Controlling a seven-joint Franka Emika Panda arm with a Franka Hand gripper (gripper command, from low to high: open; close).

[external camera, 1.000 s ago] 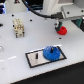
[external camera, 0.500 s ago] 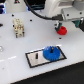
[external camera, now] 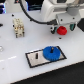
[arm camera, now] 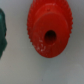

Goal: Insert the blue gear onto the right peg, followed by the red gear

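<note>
The blue gear (external camera: 52,53) lies flat on the right part of the black-edged pale plate (external camera: 33,60). The right peg pokes up through that gear. A shorter dark pin (external camera: 37,56) stands on the plate's left part. Further back, the red gear (external camera: 62,31) rests on the white table. In the wrist view the red gear (arm camera: 49,30) is seen from above, with its stepped top and dark centre hole. My gripper (external camera: 62,25) hangs just above it, dark fingers spread to either side and nothing held. One finger shows in the wrist view.
A beige and dark fixture (external camera: 18,27) stands at the back on the exterior view's left. The robot's white body (external camera: 60,7) fills the back behind the red gear. A dark teal shape (arm camera: 2,30) shows at the edge of the wrist view.
The arm has shifted a little over the red gear. Both gears and the plate stay where they were.
</note>
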